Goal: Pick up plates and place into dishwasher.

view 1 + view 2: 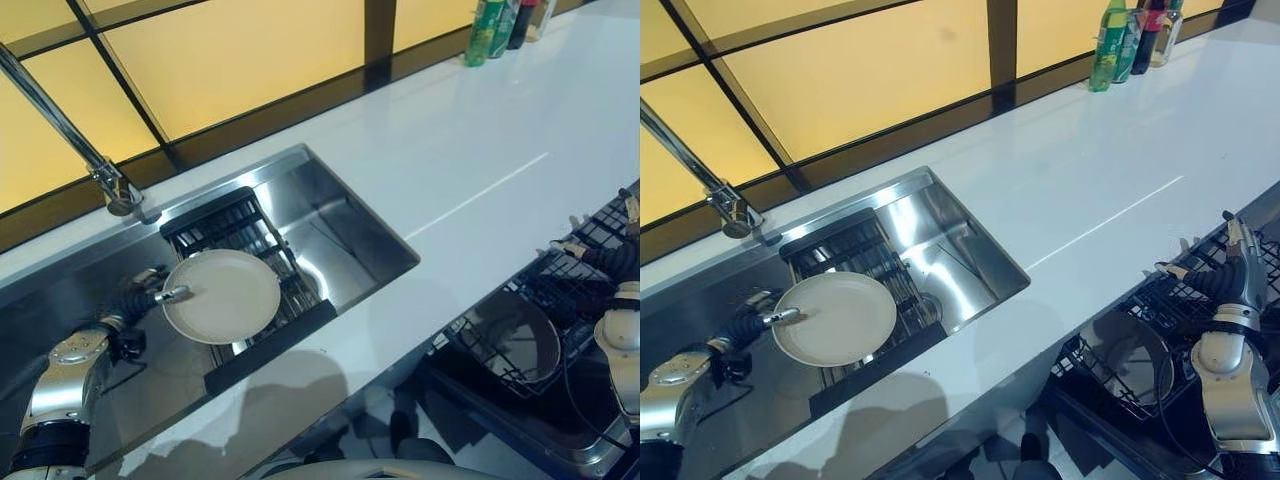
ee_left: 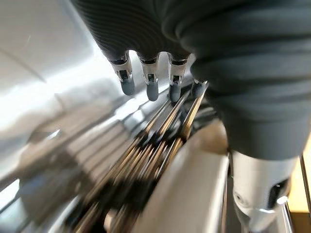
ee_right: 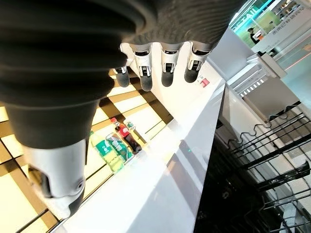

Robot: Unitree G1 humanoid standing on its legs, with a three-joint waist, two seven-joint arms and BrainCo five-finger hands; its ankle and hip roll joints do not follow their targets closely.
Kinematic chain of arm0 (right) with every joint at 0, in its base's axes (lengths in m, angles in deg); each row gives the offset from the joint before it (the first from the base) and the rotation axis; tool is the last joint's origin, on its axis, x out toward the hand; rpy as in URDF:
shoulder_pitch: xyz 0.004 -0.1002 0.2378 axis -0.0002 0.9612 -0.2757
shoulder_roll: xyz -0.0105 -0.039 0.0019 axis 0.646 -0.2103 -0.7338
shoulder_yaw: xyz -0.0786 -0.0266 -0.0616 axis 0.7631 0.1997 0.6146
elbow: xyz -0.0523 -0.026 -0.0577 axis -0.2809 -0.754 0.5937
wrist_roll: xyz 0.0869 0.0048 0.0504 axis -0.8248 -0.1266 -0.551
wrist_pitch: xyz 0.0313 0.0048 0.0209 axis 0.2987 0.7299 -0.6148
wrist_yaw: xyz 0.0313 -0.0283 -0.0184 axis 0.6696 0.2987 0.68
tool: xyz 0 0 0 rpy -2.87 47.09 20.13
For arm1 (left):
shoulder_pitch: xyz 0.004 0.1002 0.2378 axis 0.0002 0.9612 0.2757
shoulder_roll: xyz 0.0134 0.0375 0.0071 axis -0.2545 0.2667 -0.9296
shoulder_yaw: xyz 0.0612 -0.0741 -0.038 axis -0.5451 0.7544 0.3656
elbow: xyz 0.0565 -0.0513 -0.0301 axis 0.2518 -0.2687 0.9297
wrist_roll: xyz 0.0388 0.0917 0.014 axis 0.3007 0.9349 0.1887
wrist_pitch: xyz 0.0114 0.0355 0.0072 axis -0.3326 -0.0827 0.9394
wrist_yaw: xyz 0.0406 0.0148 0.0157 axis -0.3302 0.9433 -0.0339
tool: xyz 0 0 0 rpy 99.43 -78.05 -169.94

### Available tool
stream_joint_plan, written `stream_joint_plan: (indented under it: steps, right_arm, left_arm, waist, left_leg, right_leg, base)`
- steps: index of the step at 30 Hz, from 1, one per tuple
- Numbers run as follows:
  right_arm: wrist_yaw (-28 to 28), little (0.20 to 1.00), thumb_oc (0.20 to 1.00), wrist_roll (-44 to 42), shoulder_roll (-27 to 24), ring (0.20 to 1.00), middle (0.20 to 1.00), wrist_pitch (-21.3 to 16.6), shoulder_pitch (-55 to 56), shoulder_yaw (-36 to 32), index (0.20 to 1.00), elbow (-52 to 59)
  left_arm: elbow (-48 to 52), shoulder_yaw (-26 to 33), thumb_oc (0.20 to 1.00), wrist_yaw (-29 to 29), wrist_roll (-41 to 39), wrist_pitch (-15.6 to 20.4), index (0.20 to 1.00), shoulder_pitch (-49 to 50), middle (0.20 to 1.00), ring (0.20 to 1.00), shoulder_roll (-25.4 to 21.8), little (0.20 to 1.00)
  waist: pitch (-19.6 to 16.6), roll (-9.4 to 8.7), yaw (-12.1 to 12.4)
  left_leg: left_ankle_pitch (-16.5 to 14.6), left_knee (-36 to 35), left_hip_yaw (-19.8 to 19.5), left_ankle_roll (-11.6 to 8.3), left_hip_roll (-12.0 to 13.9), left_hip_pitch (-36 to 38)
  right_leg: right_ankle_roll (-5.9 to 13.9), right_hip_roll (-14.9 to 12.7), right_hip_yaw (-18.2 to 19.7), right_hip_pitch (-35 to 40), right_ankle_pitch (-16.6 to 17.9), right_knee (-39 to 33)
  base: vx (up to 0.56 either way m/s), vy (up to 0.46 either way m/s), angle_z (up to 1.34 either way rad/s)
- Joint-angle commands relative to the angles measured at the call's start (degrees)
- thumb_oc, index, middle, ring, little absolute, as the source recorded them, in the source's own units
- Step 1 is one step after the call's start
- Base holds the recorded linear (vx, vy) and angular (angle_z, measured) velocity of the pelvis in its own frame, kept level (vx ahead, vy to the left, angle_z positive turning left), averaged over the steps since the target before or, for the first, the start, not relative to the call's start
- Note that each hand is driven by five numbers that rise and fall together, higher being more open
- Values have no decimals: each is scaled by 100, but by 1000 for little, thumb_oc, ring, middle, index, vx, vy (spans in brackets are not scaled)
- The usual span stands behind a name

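1. The round, cream, smooth plate [image 1: 222,296] lies over the black wire rack [image 1: 236,232] inside the steel sink [image 1: 350,235], near the glossy white table's [image 1: 470,150] left end.
2. The left hand [image 1: 150,297] is open at the plate's rim, fingers [image 2: 151,87] extended with the thumb across it.
3. The right hand [image 1: 1230,270] hovers over the black wire dishwasher basket [image 1: 1140,350], fingers relaxed, grasping nothing.

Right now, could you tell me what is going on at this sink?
The robot's left hand is down in the steel sink, its fingers and thumb open at the rim of a cream plate that lies over the black rack there. The right hand hangs open above the dishwasher's wire basket, holding nothing. The plate has not yet reached the dishwasher.
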Motion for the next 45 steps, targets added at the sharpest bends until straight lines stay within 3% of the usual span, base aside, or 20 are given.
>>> stream_joint_plan:
  steps: [1,9,15,16,17,27,34,45]
  right_arm:
    - [-331,1000,1000,-172,-425,1000,1000,-43,-311,-151,1000,320]
    - [-422,1000,1000,-292,-486,1000,1000,-47,-217,-152,1000,361]
    - [-499,1000,1000,-325,-509,1000,1000,38,-235,-95,1000,383]
    - [-509,1000,1000,-342,-523,1000,1000,74,-247,-82,1000,390]
    - [-508,1000,1000,-348,-521,1000,1000,77,-248,-83,1000,380]
    - [-546,1000,1000,-405,-450,1000,1000,62,-89,-122,1000,422]
    - [-641,1000,1000,-461,-441,1000,1000,48,-32,-186,1000,416]
    - [-729,1000,1000,-503,-337,1000,1000,-7,39,-210,1000,422]
  left_arm:
    - [-3,-233,1000,-269,-425,-194,1000,70,1000,1000,-719,1000]
    - [288,-130,1000,-727,-1356,-725,1000,-6,1000,1000,-876,1000]
    - [363,-241,1000,-726,-1210,-869,1000,-20,1000,1000,-825,1000]
    - [350,-237,423,-724,-1213,-835,423,-16,423,423,-820,423]
    - [342,-226,200,-695,-1245,-806,200,-10,200,200,-816,200]
    - [368,-81,200,-444,-1224,-696,200,57,200,200,-802,200]
    - [256,59,200,-86,-644,-289,200,181,200,200,-871,200]
    - [276,305,200,429,-747,79,200,241,200,200,-806,200]
  waist:
    - [-224,-175,10]
    - [-271,-171,46]
    - [-298,-172,70]
    - [-298,-175,77]
    - [-301,-177,81]
    - [-351,-219,117]
    - [-352,-242,147]
    - [-401,-300,212]
  left_leg:
    - [403,91,-101,96,-105,-732]
    - [394,89,-101,100,-124,-729]
    - [391,105,-131,105,-131,-735]
    - [390,104,-141,106,-134,-736]
    - [386,104,-143,107,-135,-736]
    - [389,93,-164,93,-123,-751]
    - [401,93,-191,89,-123,-770]
    - [402,97,-223,77,-105,-786]
  right_leg:
    - [567,-487,-122,25,-707,797]
    - [559,-491,-195,80,-724,751]
    - [547,-488,-226,84,-735,765]
    - [545,-485,-222,87,-738,762]
    - [543,-482,-224,91,-742,759]
    - [542,-459,-270,122,-750,710]
    - [535,-445,-289,124,-763,715]
    - [525,-425,-367,137,-793,727]
  base:
    - [0,0,0]
    - [0,0,0]
    - [-2,-2,1]
    - [-11,-13,4]
    - [-10,-18,3]
    - [-1,-2,1]
    - [-1,0,1]
    - [-4,-3,0]
